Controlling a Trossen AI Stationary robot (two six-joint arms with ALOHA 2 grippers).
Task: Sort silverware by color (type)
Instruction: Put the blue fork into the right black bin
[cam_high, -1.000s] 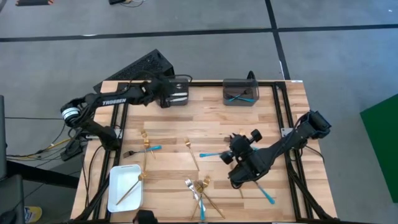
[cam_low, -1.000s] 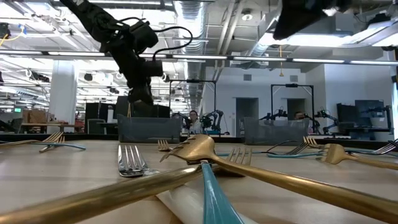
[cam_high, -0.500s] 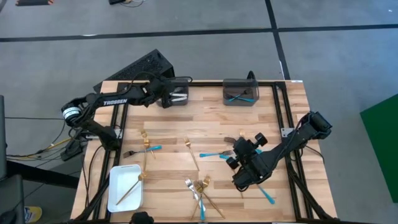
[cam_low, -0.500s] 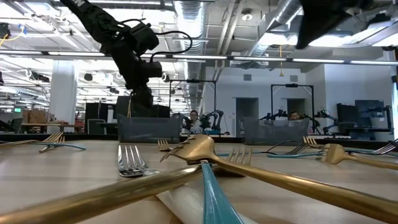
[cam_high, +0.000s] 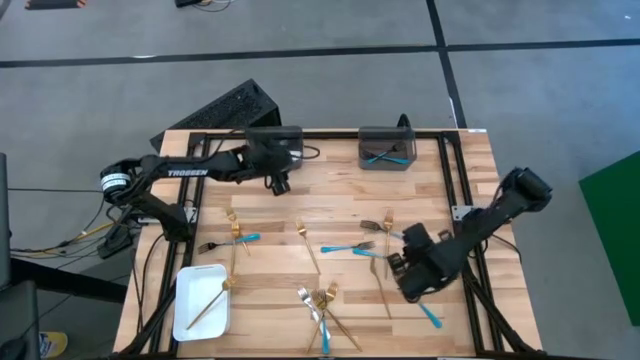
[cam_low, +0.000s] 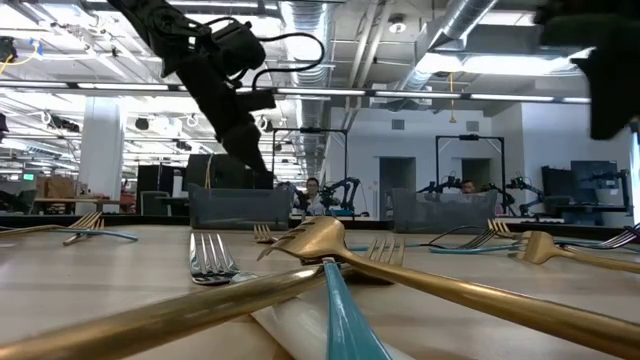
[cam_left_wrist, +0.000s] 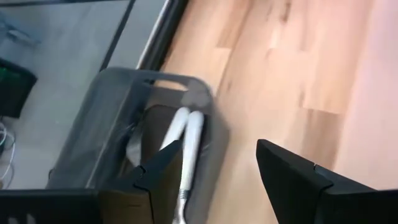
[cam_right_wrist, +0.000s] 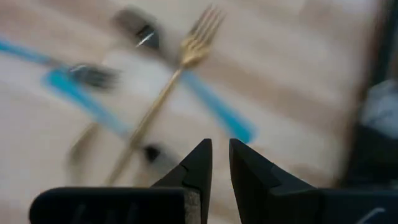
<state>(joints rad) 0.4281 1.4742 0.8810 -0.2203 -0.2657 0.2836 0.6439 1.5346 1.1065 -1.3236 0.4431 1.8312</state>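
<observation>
Silverware lies scattered over the wooden table: gold forks (cam_high: 305, 245), turquoise-handled pieces (cam_high: 345, 248) and a mixed heap (cam_high: 322, 305) near the front edge. My left gripper (cam_left_wrist: 217, 168) stands open just on the near side of the left dark bin (cam_high: 272, 138), where two pale-handled silver pieces (cam_left_wrist: 186, 134) lie. My right gripper (cam_right_wrist: 220, 155) hovers over the table's right half with a narrow gap between its fingers and nothing in it. Below it lie a gold fork (cam_right_wrist: 180, 62) and turquoise handles (cam_right_wrist: 217, 109).
A second dark bin (cam_high: 387, 150) at the far edge holds turquoise pieces. A white tray (cam_high: 190, 315) at the near left carries one gold piece. A black frame (cam_high: 455, 200) borders the table, and a dark keyboard-like object (cam_high: 225, 108) lies behind it.
My left gripper has left its place above the left bin, come toward the table's near edge and tipped over to a slant. My right gripper has swung toward the table's right edge, sunk a little and turned about.
</observation>
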